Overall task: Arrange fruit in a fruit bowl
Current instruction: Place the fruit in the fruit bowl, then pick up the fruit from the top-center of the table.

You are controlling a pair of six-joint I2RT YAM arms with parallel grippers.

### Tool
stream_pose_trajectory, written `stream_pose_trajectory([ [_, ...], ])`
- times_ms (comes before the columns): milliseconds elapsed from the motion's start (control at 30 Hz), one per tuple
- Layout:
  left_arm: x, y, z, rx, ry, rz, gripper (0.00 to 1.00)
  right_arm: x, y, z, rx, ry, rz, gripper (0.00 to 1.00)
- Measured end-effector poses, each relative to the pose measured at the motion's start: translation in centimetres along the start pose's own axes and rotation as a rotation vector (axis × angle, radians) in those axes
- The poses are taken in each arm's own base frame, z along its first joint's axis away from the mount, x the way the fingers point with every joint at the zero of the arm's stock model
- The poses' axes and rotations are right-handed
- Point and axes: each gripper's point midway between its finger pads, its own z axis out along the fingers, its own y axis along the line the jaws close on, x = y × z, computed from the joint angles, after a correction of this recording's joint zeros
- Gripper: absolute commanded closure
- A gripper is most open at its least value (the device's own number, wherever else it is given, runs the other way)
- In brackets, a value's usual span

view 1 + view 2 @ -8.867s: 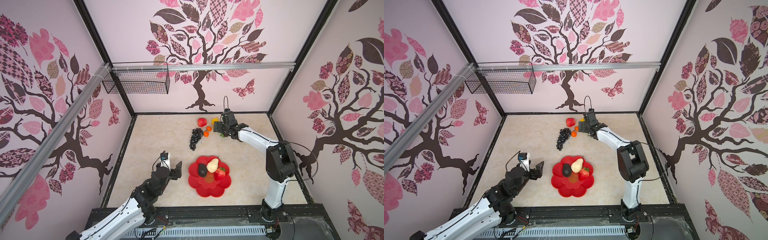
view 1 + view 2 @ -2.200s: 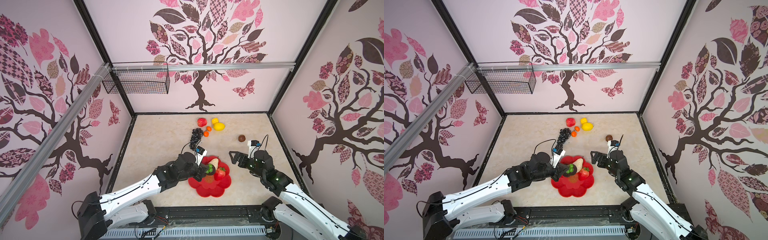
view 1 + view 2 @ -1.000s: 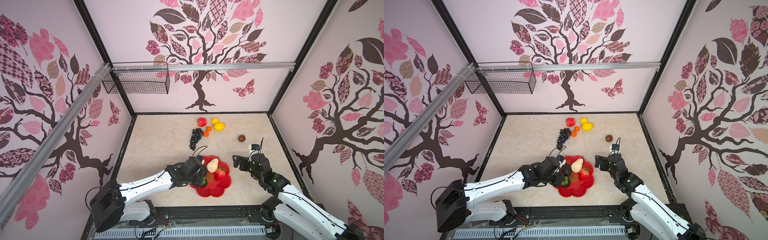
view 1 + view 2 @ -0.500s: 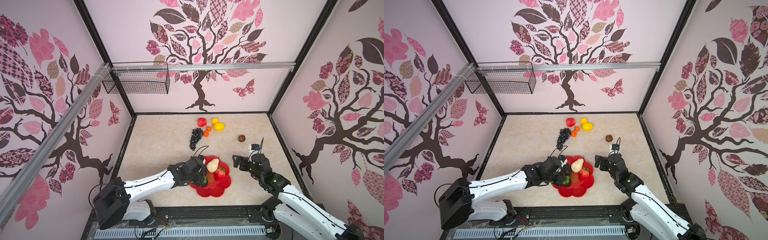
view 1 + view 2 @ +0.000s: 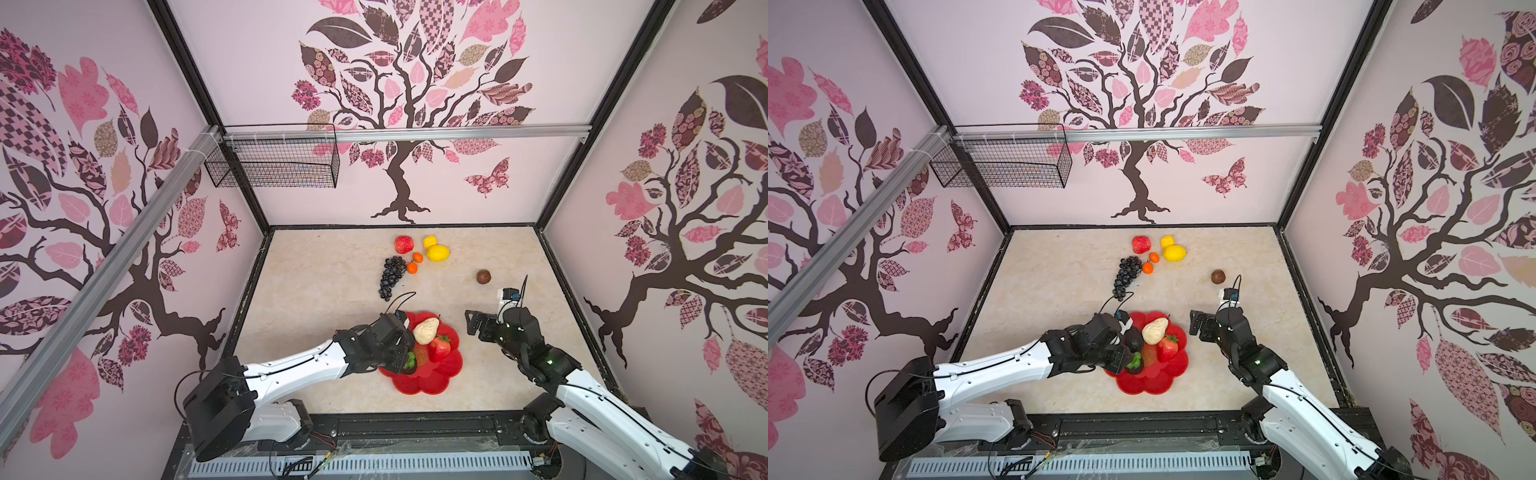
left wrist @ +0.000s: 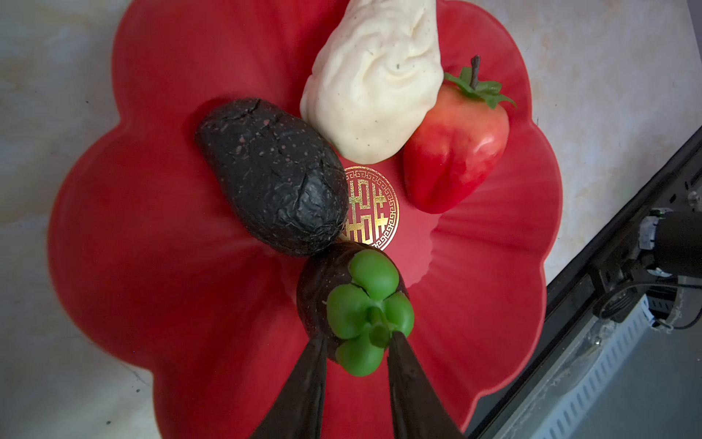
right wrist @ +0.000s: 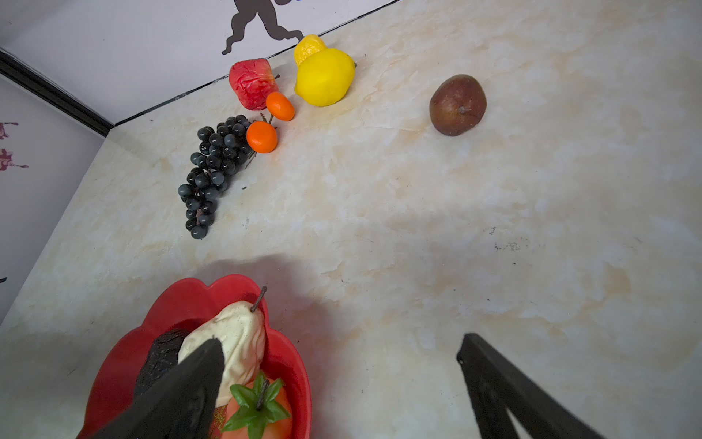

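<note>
Fruit bowl (image 6: 152, 228) near the front edge of the table (image 5: 324, 299), partly filled.
We see the left gripper (image 6: 357, 338) narrowly parted astride the green cap of a dark fruit (image 6: 315, 289) resting in the bowl; whether it pinches, we cannot tell. The right gripper (image 7: 338, 340) hangs wide open and empty beside the bowl.

Cream marbled floor (image 7: 418, 228) lies beneath the jaws of the right gripper (image 7: 338, 342). Beyond them, pale pink walls (image 5: 552, 54) carry a brown tree mural (image 5: 399, 183). High to their left, a black wire basket (image 5: 274, 166) hangs on an aluminium rail (image 5: 457, 134).
</note>
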Motion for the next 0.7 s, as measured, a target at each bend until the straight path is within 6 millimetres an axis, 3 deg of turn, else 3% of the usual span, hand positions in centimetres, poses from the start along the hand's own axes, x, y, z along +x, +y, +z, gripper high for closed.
stream_pose_trajectory([
  [200, -0.6, 0.0, -0.9, -0.001, -0.039, 0.005, 0.59, 0.1, 0.0, 0.0, 0.002, 0.004, -0.001, 0.0],
  [433, -3.2, -0.1, -4.5, -0.007, -0.2, 0.018, 0.54, 0.3, -0.1, 0.5, 0.016, 0.03, -0.012, 0.0],
  [600, -5.7, 0.9, -8.1, -0.027, -0.381, -0.001, 0.49, -2.3, 1.0, 0.9, -0.009, 0.038, 0.031, 0.0],
  [700, -6.4, 3.1, -9.7, -0.065, -0.493, -0.044, 0.39, -3.6, 1.6, 1.7, -0.013, 0.042, 0.043, 0.0],
])
